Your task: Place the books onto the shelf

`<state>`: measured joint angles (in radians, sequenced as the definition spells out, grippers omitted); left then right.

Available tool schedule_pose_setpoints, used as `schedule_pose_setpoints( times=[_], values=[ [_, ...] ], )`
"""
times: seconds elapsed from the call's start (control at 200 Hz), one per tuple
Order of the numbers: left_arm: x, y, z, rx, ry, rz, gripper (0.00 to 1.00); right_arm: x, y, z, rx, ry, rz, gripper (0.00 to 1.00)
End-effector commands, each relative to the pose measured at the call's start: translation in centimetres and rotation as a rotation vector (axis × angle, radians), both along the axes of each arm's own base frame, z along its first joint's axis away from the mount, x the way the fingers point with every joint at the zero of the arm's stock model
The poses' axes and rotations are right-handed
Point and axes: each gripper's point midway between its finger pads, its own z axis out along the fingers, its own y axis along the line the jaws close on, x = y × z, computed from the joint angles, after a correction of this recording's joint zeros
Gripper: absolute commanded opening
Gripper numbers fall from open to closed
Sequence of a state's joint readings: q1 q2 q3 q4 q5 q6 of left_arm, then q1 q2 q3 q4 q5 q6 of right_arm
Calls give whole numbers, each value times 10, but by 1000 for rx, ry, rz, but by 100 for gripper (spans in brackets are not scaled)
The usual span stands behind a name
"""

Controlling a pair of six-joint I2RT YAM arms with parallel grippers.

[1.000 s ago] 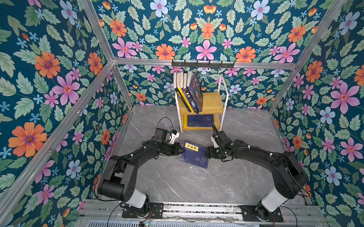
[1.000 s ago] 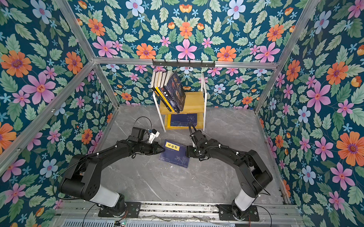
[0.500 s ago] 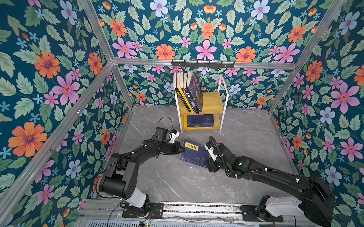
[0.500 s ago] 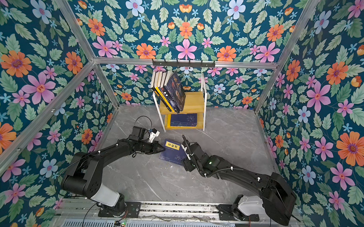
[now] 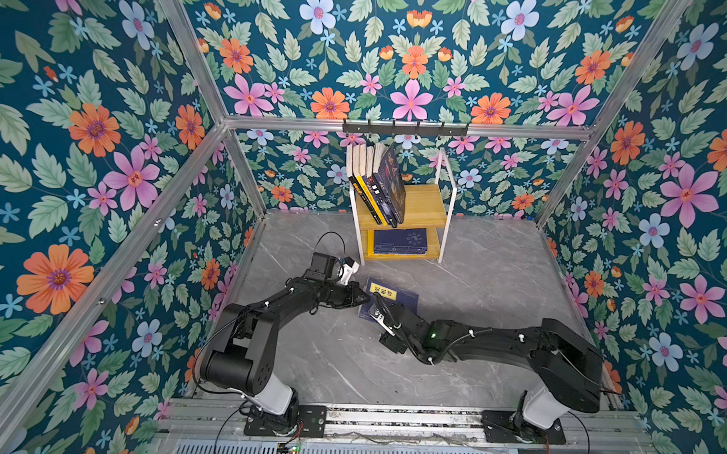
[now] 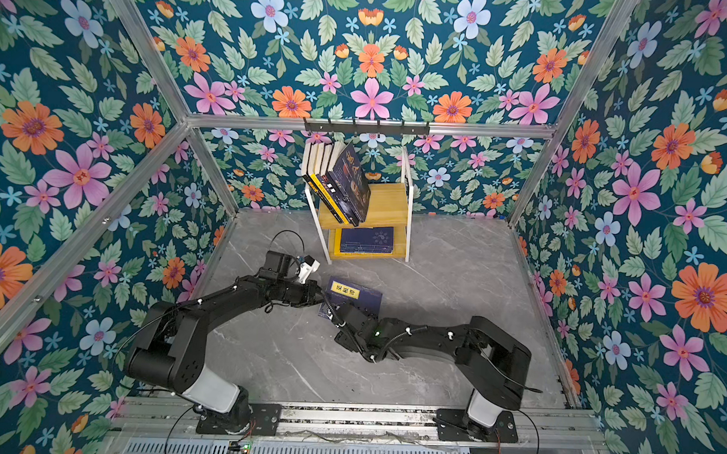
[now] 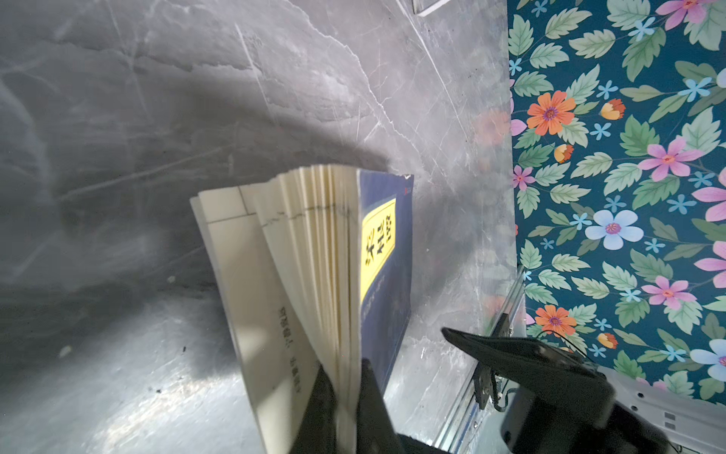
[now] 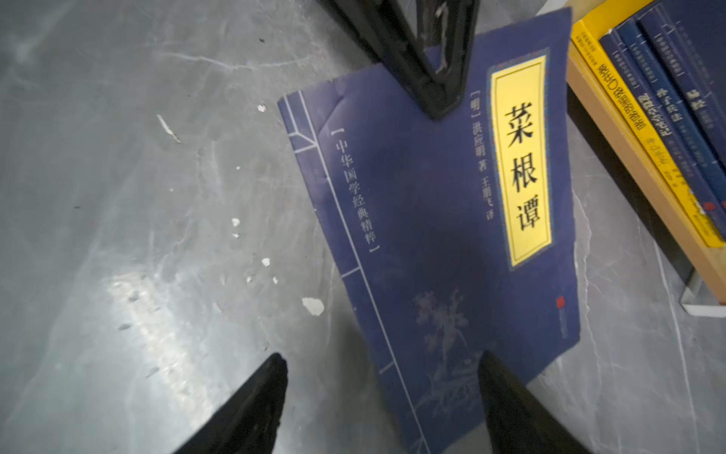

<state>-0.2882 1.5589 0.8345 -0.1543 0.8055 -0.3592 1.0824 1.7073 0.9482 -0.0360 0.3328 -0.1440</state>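
The left gripper (image 7: 345, 373) is closed on the navy book (image 7: 383, 275). Its two fingers (image 7: 367, 377) pinch the front cover together with some pages at the edge of the book nearest to it. The other pages are not caught and spread open like a fan beside the fingers. The far edge of the book, away from this gripper, rests on the grey floor (image 5: 328, 360).

In both top views the book (image 5: 405, 302) (image 6: 367, 297) lies between the two grippers, with its yellow label up. The left gripper (image 5: 365, 298) holds one short edge, and the right gripper (image 5: 375, 309) is at the opposite side.

The right gripper (image 8: 381, 355) has its fingers wide apart and holds nothing. One finger (image 8: 510, 393) is over the near corner of the book (image 8: 432, 236), and the other finger is over the bare floor beside it. I cannot tell if the first finger touches the cover. Small white scraps (image 8: 313, 306) lie on the floor ahead of this gripper.

The shelf (image 5: 446, 222) stands beyond both grippers, near the book but apart from it. A row of books (image 5: 380, 183) leans on its upper board, and a pile of books (image 8: 668, 98) lies flat on its lower board.
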Motion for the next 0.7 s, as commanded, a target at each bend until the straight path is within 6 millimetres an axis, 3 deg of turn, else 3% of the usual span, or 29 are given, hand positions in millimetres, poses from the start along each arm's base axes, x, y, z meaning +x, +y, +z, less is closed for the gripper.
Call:
schedule_pose_setpoints(
  times=[0.0,0.09,0.185,0.32,0.37,0.54,0.695],
  values=[
    [1,-2,6,-15,-15,-9,0,17,5,2,-25,-99,-11,77],
    [-1,-2,6,-15,-15,-11,0,23,9,-6,-51,-128,-1,74],
    [0,-1,6,-13,-19,-8,0,29,8,-15,-92,-153,-7,62],
    [2,1,9,-3,-34,-1,0,33,0,-16,-135,-193,-13,15],
    [7,7,13,12,-63,20,8,33,-5,-14,-160,-205,-18,0],
    [35,44,37,97,-204,166,37,37,-20,1,-171,-282,-43,0],
    [43,74,52,70,-253,252,48,39,-25,13,-227,-312,1,0]
  ],
)
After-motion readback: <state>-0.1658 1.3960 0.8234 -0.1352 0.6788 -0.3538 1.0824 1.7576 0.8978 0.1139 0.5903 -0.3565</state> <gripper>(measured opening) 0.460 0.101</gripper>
